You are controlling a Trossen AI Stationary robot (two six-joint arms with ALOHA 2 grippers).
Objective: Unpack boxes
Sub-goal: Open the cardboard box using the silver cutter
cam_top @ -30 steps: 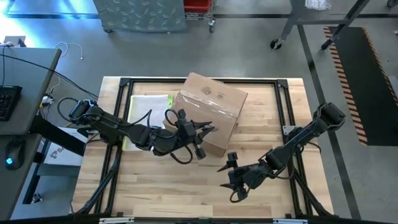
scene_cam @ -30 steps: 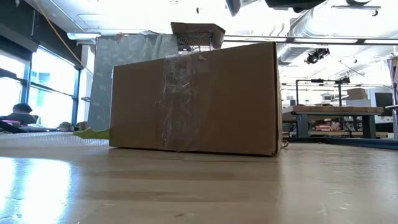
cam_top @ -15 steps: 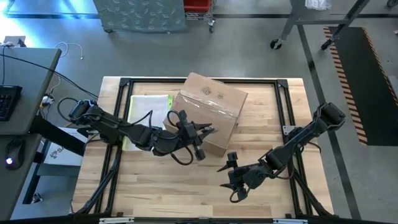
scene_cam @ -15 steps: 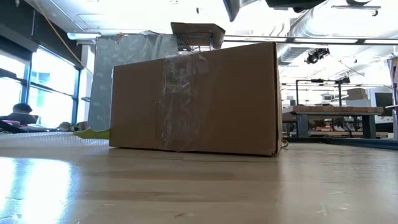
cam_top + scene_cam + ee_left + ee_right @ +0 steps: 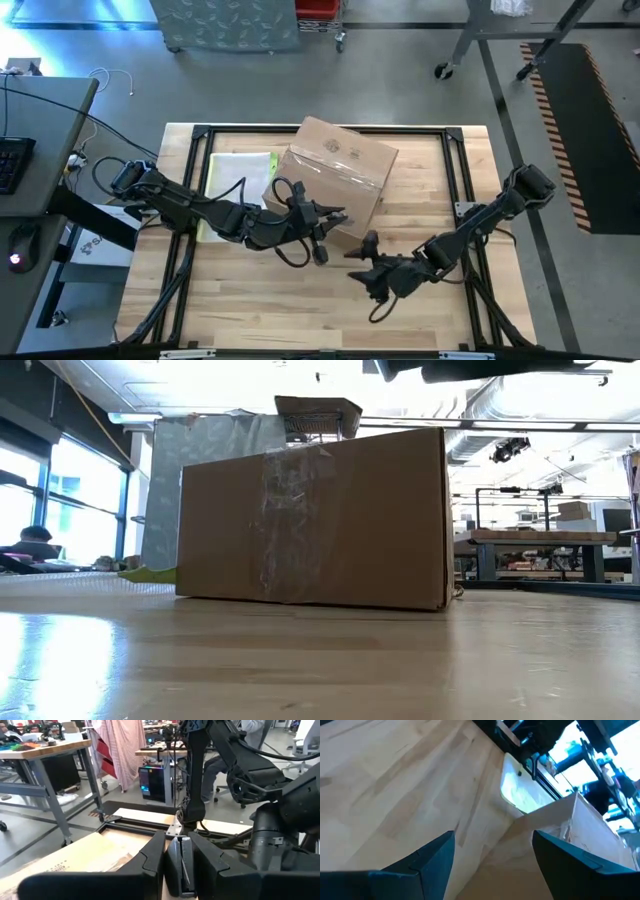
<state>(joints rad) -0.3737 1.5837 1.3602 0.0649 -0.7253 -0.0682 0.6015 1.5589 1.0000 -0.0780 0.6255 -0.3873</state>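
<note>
With left gripper (image 5: 335, 212) clenched on a narrow dark piece over the box (image 5: 335, 178) and right gripper (image 5: 362, 262) released nearby, box could be shoved off-line.

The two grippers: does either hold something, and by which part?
The left gripper clamps a narrow dark piece by its sides; what it is cannot be told. The right gripper is open and empty, short of the box.

a flat clear sleeve with a yellow edge (image 5: 240, 170) lies on the wooden table (image 5: 260, 310), near its far left corner. left of the table stands a grey desk (image 5: 40, 130) with a keyboard (image 5: 12, 165) and a mouse (image 5: 20, 245). a striped floor mat (image 5: 590, 120) lies right of the table.
</note>
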